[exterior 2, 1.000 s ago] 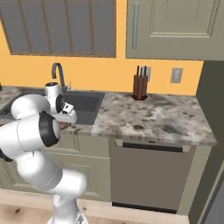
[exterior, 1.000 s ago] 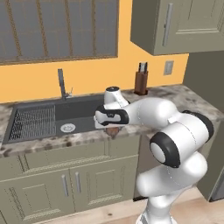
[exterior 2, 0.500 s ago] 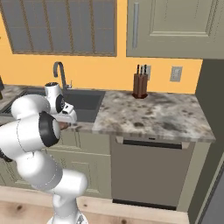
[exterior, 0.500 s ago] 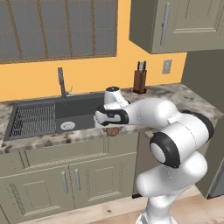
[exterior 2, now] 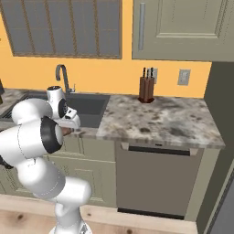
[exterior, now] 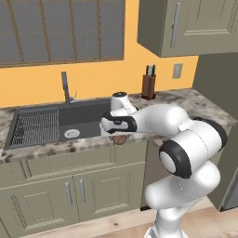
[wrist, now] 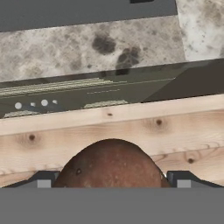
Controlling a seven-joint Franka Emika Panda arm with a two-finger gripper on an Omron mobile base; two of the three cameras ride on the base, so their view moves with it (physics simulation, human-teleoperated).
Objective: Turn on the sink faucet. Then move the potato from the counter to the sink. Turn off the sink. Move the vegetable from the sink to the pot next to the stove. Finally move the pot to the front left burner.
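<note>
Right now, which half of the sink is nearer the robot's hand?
The smooth basin on the right, below the faucet; the ribbed half lies farther left.

No readable text, labels, brands or nos. anywhere I can see from here. Checked the likely spots: cabinet doors (exterior: 195, 23) are plain, the dishwasher front (exterior 2: 157, 180) has no badge or print I can make out, wall outlet (exterior 2: 184, 77) is blank, knife block (exterior 2: 146, 89) carries no logo. The potato (wrist: 111, 164) surface shows only dark specks, no sticker. Small pale dots on the dark panel (wrist: 30, 104) in the hand view might be markings, but res. is too low to read them as characters.
</note>
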